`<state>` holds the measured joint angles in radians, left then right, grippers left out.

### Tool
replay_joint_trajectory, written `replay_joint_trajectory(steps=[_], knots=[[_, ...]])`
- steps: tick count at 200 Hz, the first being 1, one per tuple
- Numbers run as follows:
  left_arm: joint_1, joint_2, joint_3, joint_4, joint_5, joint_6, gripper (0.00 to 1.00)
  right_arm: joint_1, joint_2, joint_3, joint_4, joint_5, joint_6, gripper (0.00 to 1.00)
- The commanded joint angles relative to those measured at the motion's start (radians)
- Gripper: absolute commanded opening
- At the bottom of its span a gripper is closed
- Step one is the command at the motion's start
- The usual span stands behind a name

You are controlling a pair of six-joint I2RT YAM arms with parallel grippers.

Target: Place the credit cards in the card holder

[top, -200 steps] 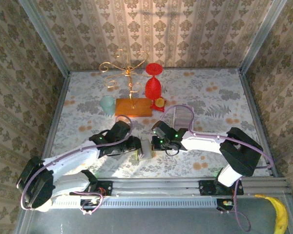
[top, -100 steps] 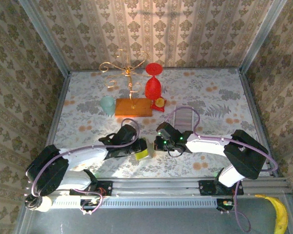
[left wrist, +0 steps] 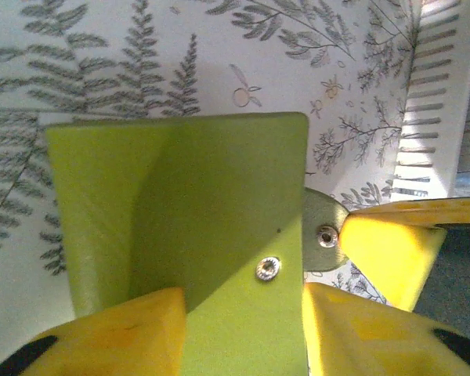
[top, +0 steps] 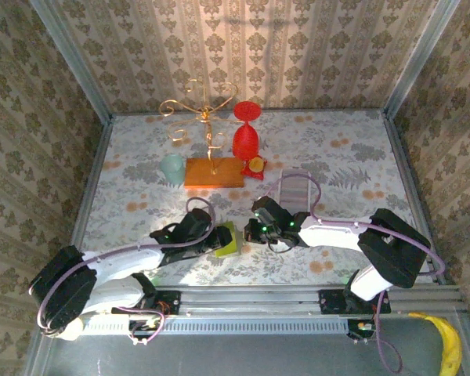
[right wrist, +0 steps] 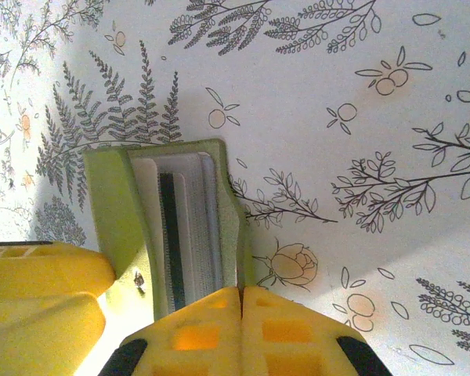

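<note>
Though mostly hidden in the card holder (right wrist: 113, 211), pale credit cards (right wrist: 189, 227); right fingers (right wrist: 196, 333) closed, left fingers (left wrist: 117, 337) of unclear grip.

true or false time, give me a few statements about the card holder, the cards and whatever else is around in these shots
1. The card holder is green. True.
2. Cards stand edge-on inside it. True.
3. The right end effector has its fingers spread wide. False: they are pressed together at the holder's edge.
4. A banana lies right beside the holder. False: it lies past the near edge of the table, at the right corner.
5. The holder carries a metal snap. True.
</note>
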<state>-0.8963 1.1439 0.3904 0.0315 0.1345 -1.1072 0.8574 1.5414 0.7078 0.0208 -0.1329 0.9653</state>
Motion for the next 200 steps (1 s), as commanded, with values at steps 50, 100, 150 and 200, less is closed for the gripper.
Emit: replay_joint_trajectory(steps=[50,100,150,200], knots=[[-0.005,-0.146,-0.056,-0.082,-0.044,-0.024,0.15,-0.006,-0.032,-0.013,0.015,-0.008,0.004,0.00],[-0.028,-0.046,-0.042,-0.018,-0.021,-0.033,0.03,-0.006,-0.035,0.007,0.016,-0.030,-0.011,0.00],[-0.039,0.086,-0.016,-0.001,0.005,-0.019,0.00,-0.006,-0.038,0.031,0.038,-0.064,-0.011,0.00],[-0.044,0.104,-0.005,-0.058,0.000,-0.004,0.00,-0.001,0.009,0.058,0.079,-0.118,-0.005,0.00]])
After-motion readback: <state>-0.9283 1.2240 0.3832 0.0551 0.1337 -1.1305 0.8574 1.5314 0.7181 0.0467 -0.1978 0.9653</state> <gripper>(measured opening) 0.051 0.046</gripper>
